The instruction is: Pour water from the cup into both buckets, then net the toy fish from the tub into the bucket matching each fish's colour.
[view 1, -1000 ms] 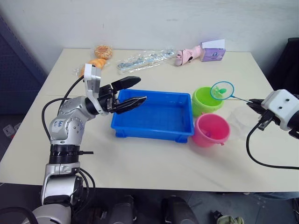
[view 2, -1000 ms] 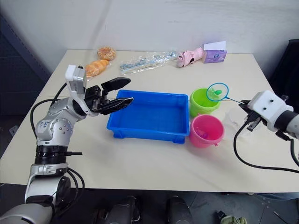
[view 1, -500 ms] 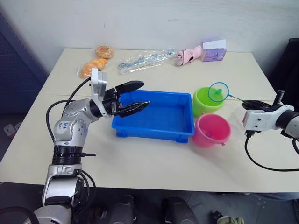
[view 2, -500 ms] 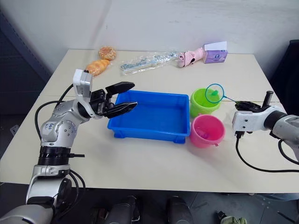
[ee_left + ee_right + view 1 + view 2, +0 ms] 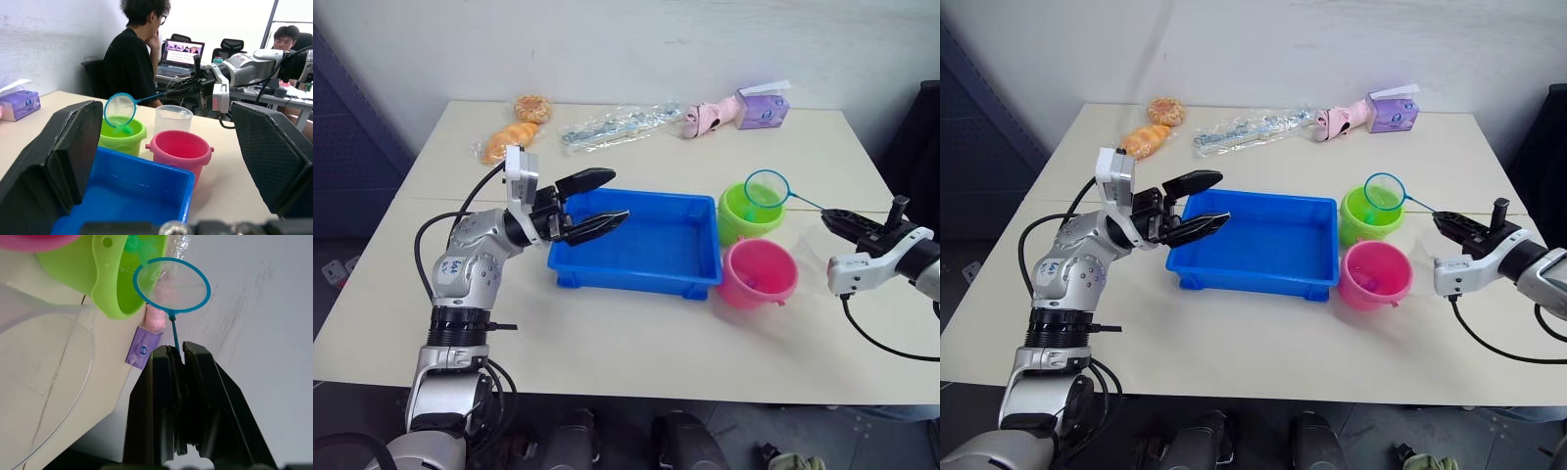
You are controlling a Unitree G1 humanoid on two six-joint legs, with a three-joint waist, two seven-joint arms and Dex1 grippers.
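The net [image 5: 765, 187] is pinched by its thin handle in the right pincer [image 5: 834, 216], its hoop tipped over the lime green bucket [image 5: 748, 213], just behind the pink bucket [image 5: 758, 272]. A green fish appears to be dropping into the green bucket, though this is hard to confirm. The hoop should be kept over that mouth until emptied. The left pincer [image 5: 604, 201] is held spread above the blue tub [image 5: 641, 277], on the desk [image 5: 607, 343].

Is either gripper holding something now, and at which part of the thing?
The right gripper holds the net by the far end of its thin handle, hoop over the green bucket. The left gripper is open and holds nothing.
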